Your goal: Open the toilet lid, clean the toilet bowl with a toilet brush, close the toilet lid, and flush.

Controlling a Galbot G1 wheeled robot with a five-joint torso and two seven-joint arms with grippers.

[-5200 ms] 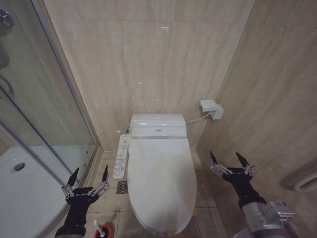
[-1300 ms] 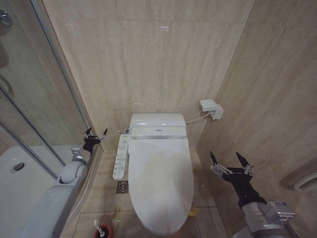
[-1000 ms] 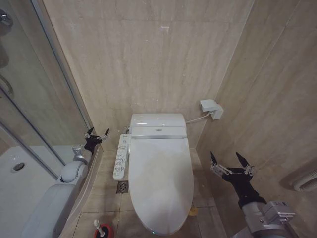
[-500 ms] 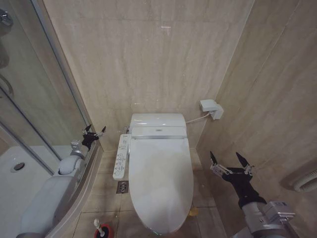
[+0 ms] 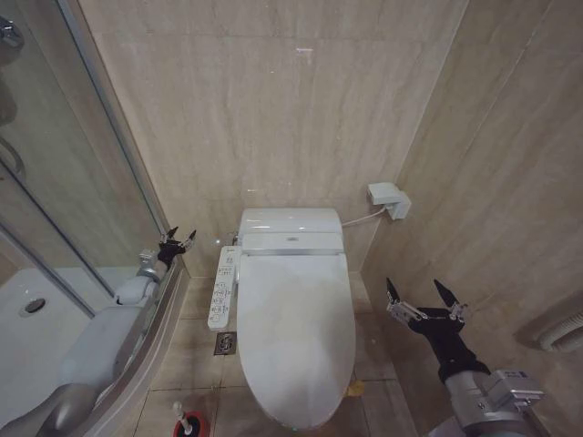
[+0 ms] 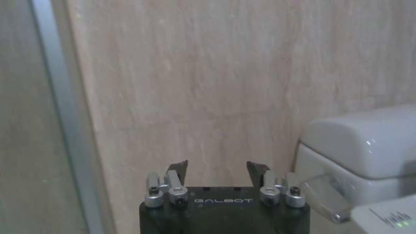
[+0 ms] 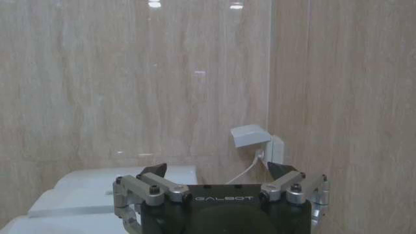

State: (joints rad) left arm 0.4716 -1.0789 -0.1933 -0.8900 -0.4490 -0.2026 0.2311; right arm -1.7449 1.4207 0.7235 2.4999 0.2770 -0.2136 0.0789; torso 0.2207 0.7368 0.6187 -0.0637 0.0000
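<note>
The toilet lid (image 5: 296,341) is lying shut over the toilet bowl (image 5: 339,401), which is standing on the floor against the back wall. The white side control panel (image 5: 222,287) is running along the bowl's left side, and a small floor drain (image 5: 224,343) is sitting just beside it.

The left claw (image 5: 176,240) is reaching out toward the back wall, in the gap between the shower enclosure's glass door (image 5: 64,173) and the control panel, with its fingers spread and nothing between them. In the left wrist view the left claw (image 6: 217,168) is facing the tiled wall, with the tank (image 6: 361,141) off to one side.

The right claw (image 5: 423,293) is hovering by the right-hand wall, apart from the lid, its fingers spread wide and holding nothing. In the right wrist view the right claw (image 7: 219,170) is pointing at the wall box (image 7: 250,135) and its cable.

The toilet brush (image 5: 187,422) is standing upright in its red holder cup (image 5: 197,428) on the floor, near the front left of the bowl. A yellow strap (image 5: 355,388) is peeking out at the lid's right edge.
</note>
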